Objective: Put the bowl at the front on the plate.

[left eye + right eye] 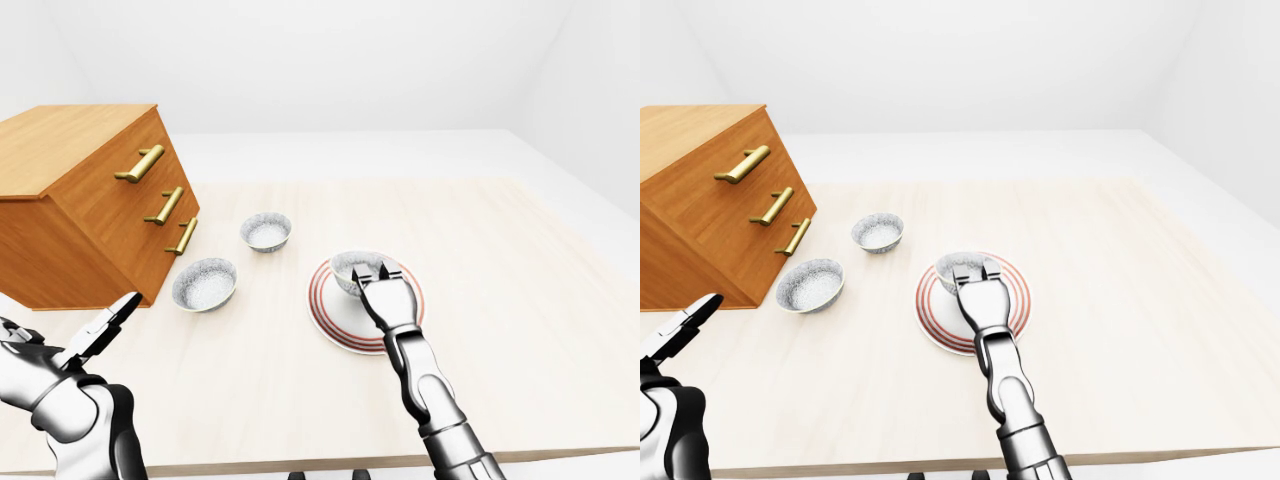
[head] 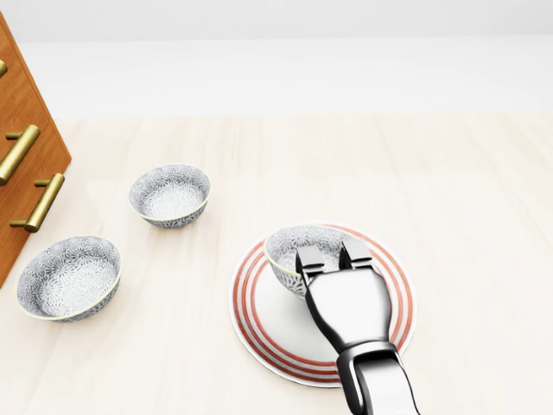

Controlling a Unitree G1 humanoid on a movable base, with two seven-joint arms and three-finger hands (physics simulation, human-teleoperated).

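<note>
Step in hand: placing, near the end. The bowl (image 2: 288, 245) is over the plate (image 2: 259, 324) in lower-centre frame, w/ the right hand (image 2: 346, 303) on its lower-right rim. The bowl sits off-ctr, toward the plate's upper left, its left wall reaching the inner red rings. Can't tell from these views whether its base touches the plate or hangs just above it. Hand state: two fingertips (image 2: 308, 259) hook over the rim into the bowl; the thumb is hidden under the palm, so it reads as a pinch clamped on the rim wall, though the outer contact isn't visible. The arm comes up from the bottom edge, covering the plate's lower-middle part. Next move prob calls for settling the bowl flat (if not down yet), then spreading the fingers & lifting them clear of the rim w/o dragging or tipping it; a nudge toward plate ctr first would be safer, since the bowl is near the rings on one side. Two other patterned bowls, the far bowl (image 2: 170, 194) & the near-left bowl (image 2: 69, 277), lie well apart on the table (image 2: 449, 190) at left, beside the wooden dresser (image 1: 90, 200). The left hand (image 1: 100, 335) hangs at lower left in the left-eye view, fingers stretched out, holding nothing.
</note>
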